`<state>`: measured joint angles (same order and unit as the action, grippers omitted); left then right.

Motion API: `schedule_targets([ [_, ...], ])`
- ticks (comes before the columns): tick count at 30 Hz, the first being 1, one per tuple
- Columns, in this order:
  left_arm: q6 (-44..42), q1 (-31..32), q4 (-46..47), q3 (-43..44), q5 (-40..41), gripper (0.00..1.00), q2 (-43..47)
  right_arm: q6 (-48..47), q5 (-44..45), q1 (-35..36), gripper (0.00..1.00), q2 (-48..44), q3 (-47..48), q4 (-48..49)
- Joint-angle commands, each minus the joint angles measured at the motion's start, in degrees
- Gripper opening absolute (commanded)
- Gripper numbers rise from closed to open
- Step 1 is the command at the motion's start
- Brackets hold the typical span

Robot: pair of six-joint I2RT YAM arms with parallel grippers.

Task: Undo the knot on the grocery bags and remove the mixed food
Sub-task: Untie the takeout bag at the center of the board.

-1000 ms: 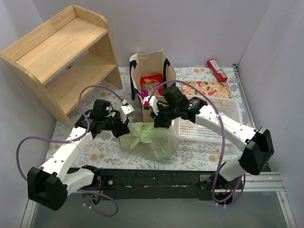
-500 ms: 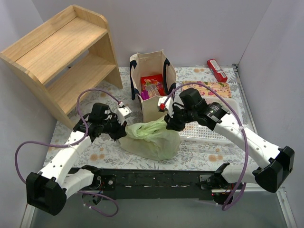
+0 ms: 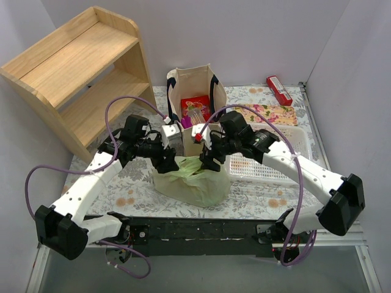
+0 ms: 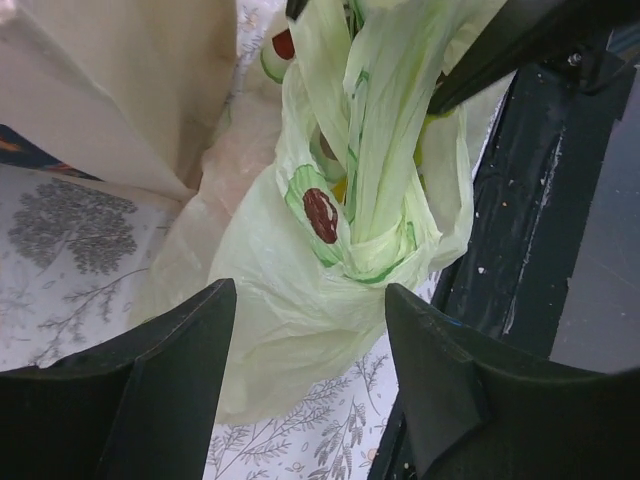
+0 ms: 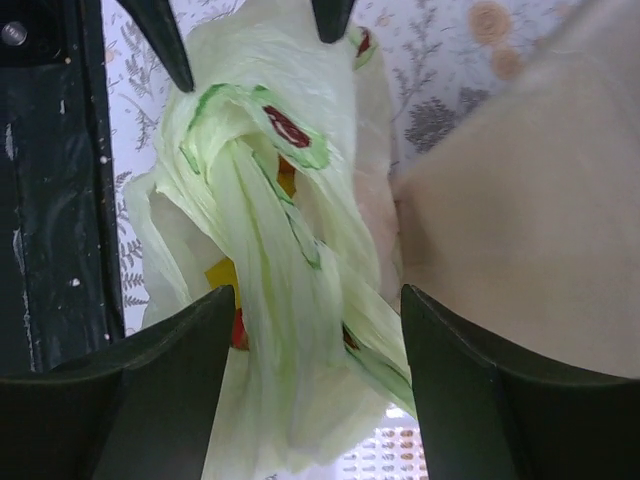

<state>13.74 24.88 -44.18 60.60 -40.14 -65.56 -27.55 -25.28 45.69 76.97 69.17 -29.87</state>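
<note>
The pale green bag (image 3: 190,183) sits near the table's (image 3: 122,190) front edge, just before the canvas tote (image 3: 190,82). Its twisted handles (image 4: 372,200) run left to right, from one arm toward the other. The left gripper (image 3: 170,162) and right gripper (image 3: 205,162) hover over them equally near, jaws apart, gripping nothing.

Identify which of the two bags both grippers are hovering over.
The thin pale green plastic bag near the front: the left gripper and right gripper straddle its bunched top. The beige canvas tote stands upright behind it, with navy straps.
</note>
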Motion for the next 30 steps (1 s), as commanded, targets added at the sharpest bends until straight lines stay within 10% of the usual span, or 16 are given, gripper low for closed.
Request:
schedule_targets([
  [1,-1.4,0.1,-1.0,-1.8,-3.6,0.58,-1.4,-0.5,-2.2,2.4,0.72,2.7,2.2,2.2],
  [6,-1.6,0.1,0.0,-3.3,2.4,0.0,-0.2,4.8,2.8,2.1,0.25,-0.3,0.4,5.6],
  [14,-4.9,-0.6,-2.2,-10.8,13.7,0.0,8.1,14.8,1.7,-13.4,0.1,-10.3,0.1,2.8],
  [22,-3.1,-0.8,-2.0,-11.5,15.4,0.01,11.0,16.7,1.7,-17.0,0.54,-14.7,-0.6,0.4],
  [23,-3.0,-0.8,-2.0,-10.2,15.7,0.27,10.7,14.7,1.3,-17.0,0.6,-14.5,1.4,0.3],
  [26,-3.1,-0.8,-1.5,-5.4,15.0,0.53,9.4,11.8,-1.4,-17.0,0.82,-12.3,4.6,0.2],
  [30,-2.8,-0.8,-3.4,1.0,9.1,0.63,8.1,10.9,-5.9,-15.9,0.98,-9.1,9.7,-0.6],
])
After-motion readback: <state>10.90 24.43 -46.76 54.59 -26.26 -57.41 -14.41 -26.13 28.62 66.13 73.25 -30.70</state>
